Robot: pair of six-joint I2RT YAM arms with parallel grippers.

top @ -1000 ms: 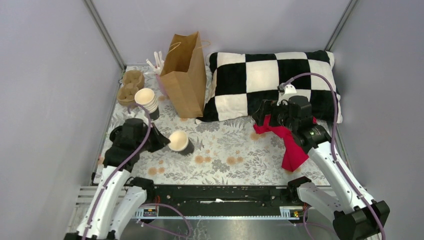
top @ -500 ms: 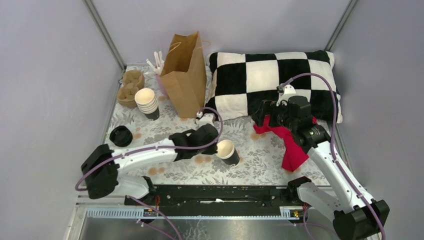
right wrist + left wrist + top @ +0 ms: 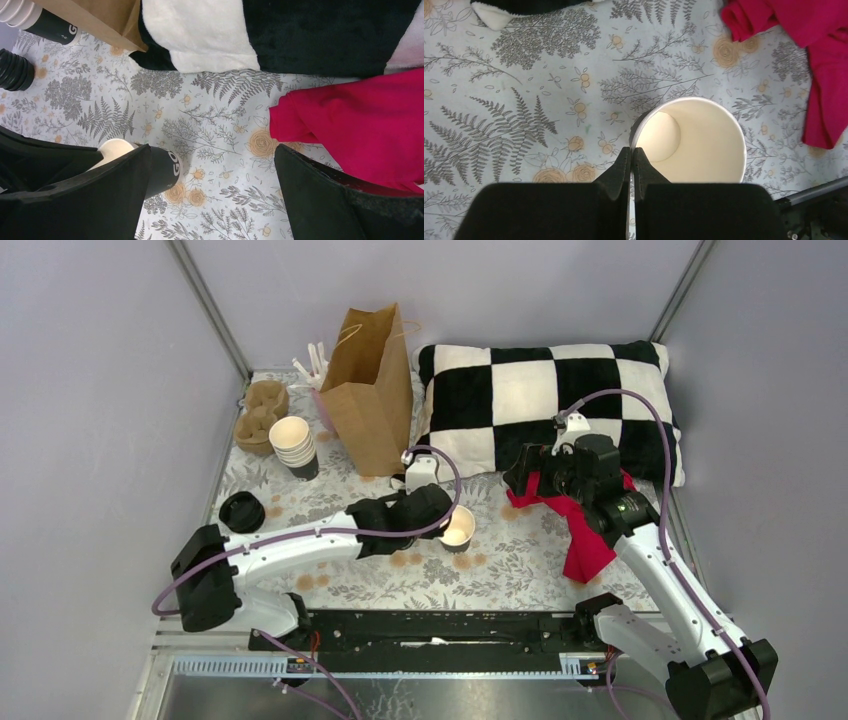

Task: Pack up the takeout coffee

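No lidded takeout coffee shows in any view. My left gripper [image 3: 445, 523] is shut on the rim of a lidless black cup [image 3: 458, 530] with a cream inside, near the middle of the floral cloth. In the left wrist view the fingertips [image 3: 631, 155] pinch the cup's [image 3: 694, 140] near-left rim. My right gripper [image 3: 530, 475] is open and empty, hovering right of the cup. The right wrist view [image 3: 212, 200] shows the cup's [image 3: 165, 167] black wall by its left finger.
A brown paper bag [image 3: 370, 390] stands upright at the back. A stack of lidless cups [image 3: 293, 445], a pile of black lids [image 3: 241, 511] and a cardboard cup carrier [image 3: 260, 410] lie at the left. A checkered pillow [image 3: 545, 405] and red cloth [image 3: 585, 535] lie at the right.
My left arm swung from the left side to the middle, carrying the lidless cup rightward; the cup went from tilted to more upright. The lid pile is now uncovered. The right arm stayed.
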